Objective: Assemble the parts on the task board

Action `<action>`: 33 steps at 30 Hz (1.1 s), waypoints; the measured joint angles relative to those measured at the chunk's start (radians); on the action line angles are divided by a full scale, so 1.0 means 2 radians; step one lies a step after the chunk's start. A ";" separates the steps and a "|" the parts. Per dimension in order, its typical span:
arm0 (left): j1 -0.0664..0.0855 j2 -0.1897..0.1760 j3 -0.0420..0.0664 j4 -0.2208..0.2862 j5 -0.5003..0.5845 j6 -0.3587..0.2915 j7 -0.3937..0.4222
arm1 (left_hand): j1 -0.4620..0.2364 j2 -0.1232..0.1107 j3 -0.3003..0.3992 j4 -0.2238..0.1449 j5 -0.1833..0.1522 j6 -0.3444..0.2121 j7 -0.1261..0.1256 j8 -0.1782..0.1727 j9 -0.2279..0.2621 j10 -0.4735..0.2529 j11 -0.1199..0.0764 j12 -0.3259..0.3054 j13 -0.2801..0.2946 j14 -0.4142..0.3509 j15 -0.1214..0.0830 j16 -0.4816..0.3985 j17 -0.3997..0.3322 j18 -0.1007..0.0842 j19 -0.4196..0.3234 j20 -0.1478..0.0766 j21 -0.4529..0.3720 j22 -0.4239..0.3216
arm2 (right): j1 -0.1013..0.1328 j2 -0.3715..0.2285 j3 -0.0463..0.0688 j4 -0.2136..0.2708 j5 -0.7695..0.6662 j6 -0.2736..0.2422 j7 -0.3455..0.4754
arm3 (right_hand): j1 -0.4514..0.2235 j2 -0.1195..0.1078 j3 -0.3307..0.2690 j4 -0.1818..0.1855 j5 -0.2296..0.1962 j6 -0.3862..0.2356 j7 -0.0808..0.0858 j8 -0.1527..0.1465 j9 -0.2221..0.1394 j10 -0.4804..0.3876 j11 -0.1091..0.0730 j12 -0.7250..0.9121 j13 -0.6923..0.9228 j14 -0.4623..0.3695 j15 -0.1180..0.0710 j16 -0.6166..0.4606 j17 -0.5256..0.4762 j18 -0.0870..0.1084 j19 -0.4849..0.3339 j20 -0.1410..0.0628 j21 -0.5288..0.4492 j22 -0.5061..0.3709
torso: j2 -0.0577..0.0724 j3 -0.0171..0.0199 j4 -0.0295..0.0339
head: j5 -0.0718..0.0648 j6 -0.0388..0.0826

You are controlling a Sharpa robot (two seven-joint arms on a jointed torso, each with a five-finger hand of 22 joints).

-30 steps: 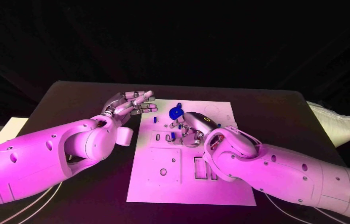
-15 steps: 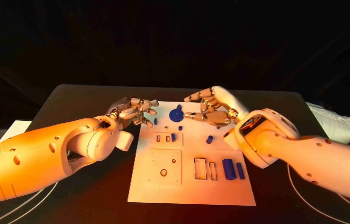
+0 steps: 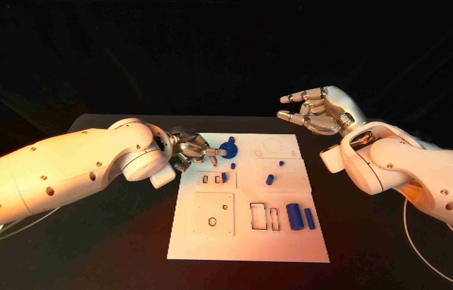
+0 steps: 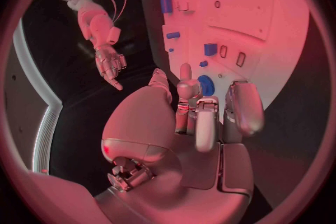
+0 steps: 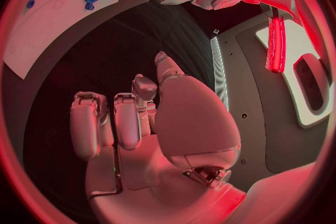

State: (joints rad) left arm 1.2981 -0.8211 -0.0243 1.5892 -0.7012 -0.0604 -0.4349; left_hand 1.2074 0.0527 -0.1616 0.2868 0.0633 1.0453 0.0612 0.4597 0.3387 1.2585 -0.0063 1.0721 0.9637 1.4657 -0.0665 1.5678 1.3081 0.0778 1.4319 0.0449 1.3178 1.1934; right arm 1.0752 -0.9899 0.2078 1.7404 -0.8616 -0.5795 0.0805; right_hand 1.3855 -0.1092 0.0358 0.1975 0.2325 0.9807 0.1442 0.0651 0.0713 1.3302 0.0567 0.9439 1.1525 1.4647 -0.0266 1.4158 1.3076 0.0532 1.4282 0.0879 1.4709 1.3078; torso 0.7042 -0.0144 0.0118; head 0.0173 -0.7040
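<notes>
The white task board (image 3: 215, 234) lies mid-table with several blue parts on it. A round blue part (image 3: 228, 149) sits near its far left corner; two blue cylinders (image 3: 294, 217) lie at the near right. My left hand (image 3: 194, 150) is at the board's far left edge, fingers bunched, fingertips right beside the round part; I see nothing held. The left wrist view shows that hand (image 4: 203, 117) just short of the round part (image 4: 206, 85). My right hand (image 3: 316, 111) hangs raised off the board's far right, fingers loosely curled around nothing, as the right wrist view (image 5: 140, 123) also shows.
The black table (image 3: 104, 237) spreads round the board on all sides. Small blue pieces (image 3: 270, 179) stand in the board's middle, beside rectangular slots (image 3: 258, 217). The board (image 5: 56, 17) lies off to the side of my right hand.
My right hand has lifted off the middle of the board and drawn back to the far right. My left hand has moved in to the round blue part, fingers drawn together.
</notes>
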 measured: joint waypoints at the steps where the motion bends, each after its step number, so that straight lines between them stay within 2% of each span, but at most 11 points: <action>1: 0.003 0.006 0.000 -0.006 -0.020 0.011 -0.015 | -0.003 0.003 -0.005 0.001 -0.003 -0.003 -0.003 0.009 0.009 0.005 -0.001 0.012 0.013 0.001 -0.001 0.000 0.000 0.000 0.003 -0.002 0.009 0.012 | 0.000 0.000 0.000 -0.001 0.008 -0.001 0.001 | -0.002 0.002 -0.001 0.001 0.000 0.000 0.000 0.000 0.000 0.000 0.000 0.000 0.000 0.000 0.000 0.000 0.000 0.000 0.000 0.000 0.000 0.000 | -0.001 0.0003 -0.0004 | 0.000 0.000; 5: 0.009 0.029 -0.004 -0.025 -0.067 0.035 -0.052 | -0.009 0.009 -0.023 0.001 -0.003 -0.014 -0.007 0.038 0.041 0.021 -0.006 0.045 0.051 0.000 -0.002 0.000 0.000 0.000 0.012 -0.007 0.035 0.048 | 0.001 0.000 0.000 -0.003 0.027 -0.002 0.004 | -0.006 0.001 -0.001 0.001 0.000 0.000 0.000 0.000 0.000 0.000 0.000 0.000 -0.001 0.000 0.000 0.000 0.000 0.000 0.000 0.000 0.000 0.000 | -0.002 0.0017 -0.0016 | 0.002 -0.002; 7: 0.010 0.040 -0.007 -0.035 -0.081 0.041 -0.064 | -0.011 0.011 -0.031 0.002 -0.003 -0.019 -0.008 0.050 0.055 0.025 -0.009 0.056 0.063 -0.001 -0.003 0.000 0.000 -0.008 0.013 -0.008 0.042 0.056 | 0.001 0.001 0.000 -0.004 0.032 -0.002 0.004 | -0.006 0.001 -0.001 0.001 0.000 0.000 0.000 0.000 0.000 0.000 0.000 0.000 -0.001 0.000 0.000 0.000 0.000 0.000 0.000 0.000 0.000 0.000 | -0.002 0.0023 -0.0024 | 0.003 -0.003; 9: 0.011 0.055 -0.009 -0.047 -0.093 0.047 -0.074 | -0.013 0.013 -0.037 0.003 -0.003 -0.024 -0.008 0.058 0.066 0.028 -0.008 0.062 0.071 0.001 -0.004 0.000 0.000 -0.008 0.013 -0.008 0.044 0.057 | 0.001 0.001 0.000 -0.005 0.038 -0.002 0.005 | -0.006 0.001 -0.001 0.001 0.000 0.000 0.000 0.000 0.000 0.000 0.000 0.000 -0.001 0.000 0.000 0.000 0.000 0.000 -0.002 0.002 0.000 0.000 | -0.002 0.0023 -0.0024 | 0.003 -0.004; 14: 0.011 0.078 -0.012 -0.068 -0.110 0.057 -0.090 | -0.024 0.014 -0.050 0.002 -0.006 -0.028 -0.010 0.072 0.084 0.034 -0.010 0.073 0.084 0.001 -0.004 0.000 0.000 -0.008 0.013 -0.008 0.053 0.057 | 0.001 0.002 0.000 -0.007 0.045 -0.003 0.005 | -0.008 0.003 -0.003 0.003 0.000 0.000 0.000 0.000 0.000 -0.002 -0.002 -0.003 -0.003 0.000 0.000 -0.003 0.000 0.000 -0.002 0.002 -0.002 0.000 | -0.002 0.0019 -0.0024 | 0.002 -0.008; 21: 0.008 0.098 -0.014 -0.091 -0.123 0.068 -0.102 | -0.028 0.017 -0.056 0.001 -0.006 -0.033 -0.010 0.078 0.095 0.034 -0.010 0.076 0.089 -0.001 -0.006 0.000 0.000 -0.008 0.015 -0.010 0.056 0.057 | 0.000 0.002 0.000 -0.009 0.051 -0.003 0.005 | -0.010 0.005 -0.003 0.003 0.002 0.000 0.000 0.000 0.000 -0.004 0.000 -0.003 -0.004 0.000 0.000 -0.006 0.000 0.000 -0.005 0.002 -0.004 0.000 | 0.000 0.0013 -0.0038 | 0.002 -0.010; 26: 0.005 0.105 -0.014 -0.100 -0.127 0.079 -0.108 | -0.028 0.017 -0.059 0.001 -0.006 -0.035 -0.012 0.080 0.101 0.034 -0.010 0.076 0.090 -0.001 -0.006 0.000 0.000 -0.008 0.015 -0.010 0.056 0.057 | 0.000 0.004 0.000 -0.011 0.051 -0.003 0.005 | -0.010 0.005 -0.005 0.003 0.011 0.000 0.000 0.000 0.000 -0.004 0.000 -0.005 -0.005 0.000 0.000 -0.008 0.000 0.000 -0.005 0.002 -0.004 0.000 | 0.001 0.0009 -0.0041 | 0.002 -0.011; 33: 0.001 0.115 -0.014 -0.110 -0.130 0.093 -0.112 | -0.028 0.017 -0.061 0.001 -0.006 -0.039 -0.012 0.084 0.106 0.035 -0.012 0.078 0.093 0.001 -0.008 0.000 0.000 -0.008 0.015 -0.010 0.058 0.057 | -0.001 0.006 0.000 -0.011 0.043 -0.003 0.007 | -0.010 0.005 -0.005 0.003 0.011 0.000 0.000 0.000 0.000 -0.005 -0.002 -0.005 -0.006 0.000 0.000 -0.009 -0.001 0.000 -0.007 0.000 -0.006 0.000 | 0.002 0.0008 -0.0047 | 0.002 -0.014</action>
State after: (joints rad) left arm 1.3002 -0.5921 -0.0525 1.3694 -0.9615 0.1246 -0.6587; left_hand 1.1523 0.0867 -0.2839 0.2892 0.0513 0.9679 0.0369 0.6273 0.5506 1.3294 -0.0305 1.2278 1.1492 1.4673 -0.0821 1.5678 1.3077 0.0622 1.4616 0.0252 1.4333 1.3079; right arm 1.0725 -0.9789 0.2070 1.7182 -0.7751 -0.5862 0.0936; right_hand 1.3660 -0.1002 0.0248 0.2027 0.2554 0.9807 0.1442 0.0652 0.0710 1.3194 0.0530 0.9345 1.1403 1.4647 -0.0267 1.3982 1.3052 0.0533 1.4140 0.0879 1.4592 1.3075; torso 0.7091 -0.0128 0.0023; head 0.0219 -0.7320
